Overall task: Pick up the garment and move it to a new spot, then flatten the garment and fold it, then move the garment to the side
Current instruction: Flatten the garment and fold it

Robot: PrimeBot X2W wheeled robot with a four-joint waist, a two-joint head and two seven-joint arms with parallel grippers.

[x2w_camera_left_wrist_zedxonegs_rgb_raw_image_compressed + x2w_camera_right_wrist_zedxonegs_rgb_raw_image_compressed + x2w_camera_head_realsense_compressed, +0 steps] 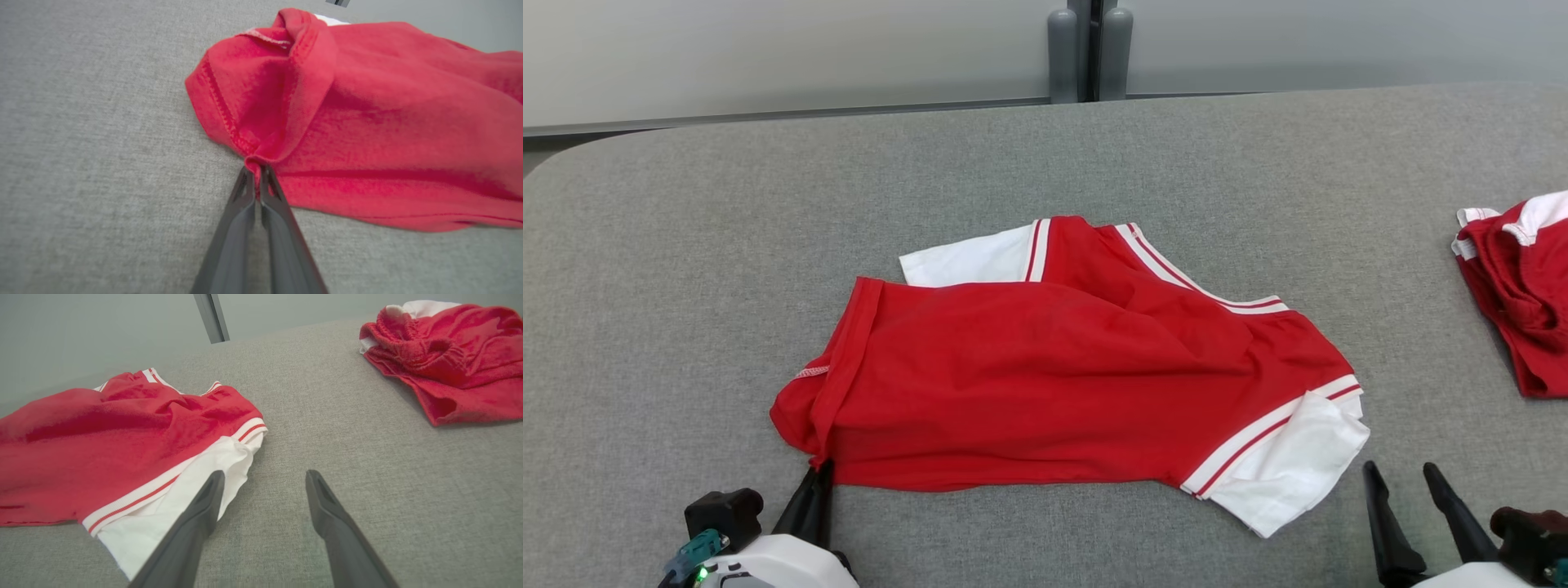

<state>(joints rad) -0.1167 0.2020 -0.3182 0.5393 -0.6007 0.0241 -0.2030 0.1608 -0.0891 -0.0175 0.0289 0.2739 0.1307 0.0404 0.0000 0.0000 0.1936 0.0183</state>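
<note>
Since the garment (1045, 376) lies rumpled at the centre of the table (768, 204), a corner grip appears to be the means chosen to lift it. Left gripper (254, 171), at the table's near-left, is pinched tight on the red hem corner (261, 157). Right gripper (1401, 469), at the table's near-right, stands wide and empty, presumably reserved for the white sleeve (1298, 465). A second red heap (1515, 286) occupies the table's right edge.

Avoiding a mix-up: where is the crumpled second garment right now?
The crumpled garment lies at the head view's far right, on the robot's right, apart from the spread garment at centre and beyond the open right gripper.
</note>
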